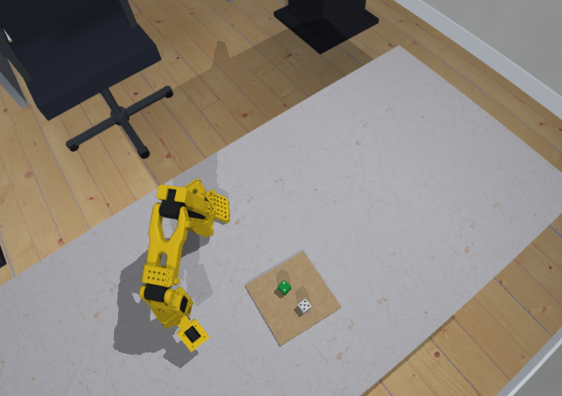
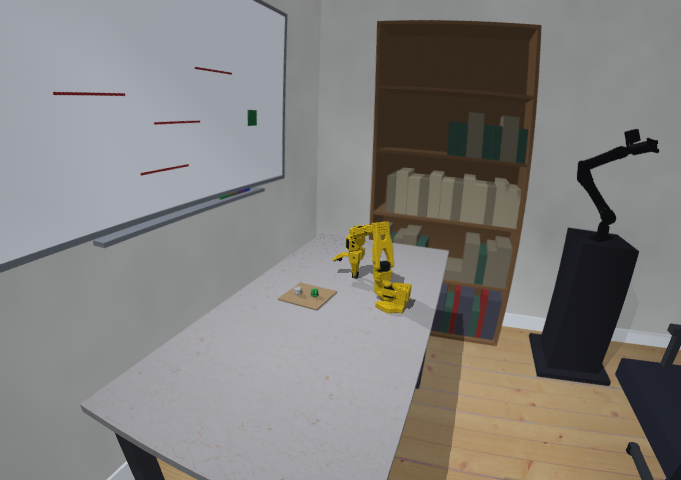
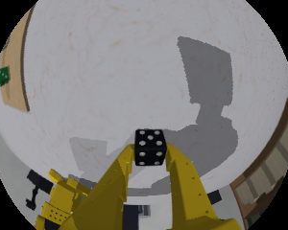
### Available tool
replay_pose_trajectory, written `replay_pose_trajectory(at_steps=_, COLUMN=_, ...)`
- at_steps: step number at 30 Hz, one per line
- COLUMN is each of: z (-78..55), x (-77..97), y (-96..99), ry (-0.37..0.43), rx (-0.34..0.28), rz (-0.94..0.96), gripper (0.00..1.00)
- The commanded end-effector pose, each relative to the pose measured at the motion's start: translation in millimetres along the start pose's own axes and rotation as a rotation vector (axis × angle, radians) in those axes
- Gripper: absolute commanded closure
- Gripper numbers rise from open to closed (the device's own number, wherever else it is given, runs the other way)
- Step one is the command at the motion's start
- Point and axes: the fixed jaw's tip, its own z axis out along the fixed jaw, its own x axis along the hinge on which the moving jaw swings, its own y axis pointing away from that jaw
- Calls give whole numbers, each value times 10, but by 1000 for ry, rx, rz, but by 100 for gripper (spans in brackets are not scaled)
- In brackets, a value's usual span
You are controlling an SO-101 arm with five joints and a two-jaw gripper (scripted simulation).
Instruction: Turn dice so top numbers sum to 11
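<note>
My gripper (image 3: 151, 149) (image 2: 355, 274) points down and is shut on the black die (image 3: 150, 138), with one finger on each side. The die's upper face in the wrist view shows five pips, the lower one four. The arm's head hides it in the top view. The tan mat (image 1: 272, 322) (image 2: 302, 302) (image 3: 19, 86) lies flat to one side of the gripper. A green die (image 1: 284, 287) (image 2: 314, 293) (image 3: 2, 77) rests on it; its top number is hard to read. A white die (image 1: 304, 305) (image 2: 298, 290), also on the mat, shows five on top.
The arm's base (image 1: 201, 209) (image 2: 392, 300) stands near the table's edge on the chair side. The mat is between the gripper and the table's opposite long edge. An office chair (image 1: 99, 60), a bookcase (image 2: 457, 56) and a whiteboard (image 2: 125, 135) stand around the table.
</note>
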Motion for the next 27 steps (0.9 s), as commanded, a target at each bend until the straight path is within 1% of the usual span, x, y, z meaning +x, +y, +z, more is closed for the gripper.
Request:
replay_pose_trajectory(at_steps=1, z=-67, x=-31, y=-66, ry=-25, rx=28, rz=0, gripper=100)
replay_pose_trajectory(at_steps=8, z=-71, x=-31, y=-66, ry=-25, rx=28, rz=0, gripper=100)
replay_pose_trajectory(at_steps=12, z=-109, x=-34, y=-70, ry=-25, rx=28, rz=0, gripper=100)
replay_pose_trajectory(at_steps=16, z=-196, x=-38, y=-76, ry=-25, rx=28, rz=0, gripper=100)
replay_pose_trajectory(at_steps=20, z=-315, x=-39, y=-77, ry=-25, rx=28, rz=0, gripper=100)
replay_pose_trajectory(at_steps=22, z=-315, x=-39, y=-77, ry=-25, rx=28, rz=0, gripper=100)
replay_pose_trajectory(at_steps=27, z=-461, x=-33, y=-70, ry=-25, rx=28, rz=0, gripper=100)
